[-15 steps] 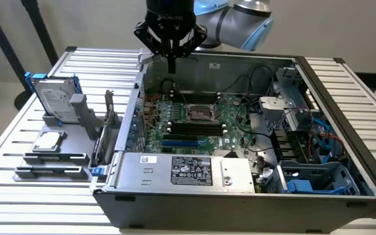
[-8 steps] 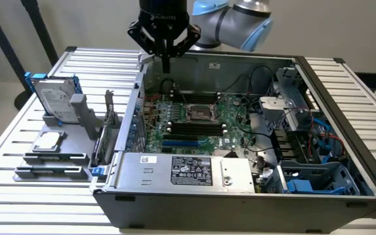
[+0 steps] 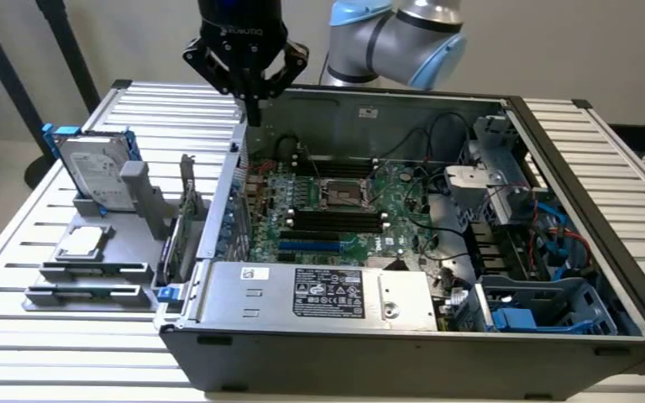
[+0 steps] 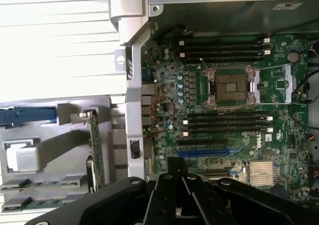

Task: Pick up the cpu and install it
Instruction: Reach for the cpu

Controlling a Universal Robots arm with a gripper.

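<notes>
Nearest sits the silver power supply (image 3: 322,294) at the front of the open computer case (image 3: 412,353) on the slatted worktop (image 3: 31,353); just beside the case, on the exterior view's left, a grey rack (image 3: 93,273) carries the cpu (image 3: 84,243), lying flat and untouched; deeper inside the case the motherboard's socket (image 3: 342,193) stands open; above the case's far wall hangs the claw (image 3: 252,116), pinched narrow, holding nothing.
</notes>
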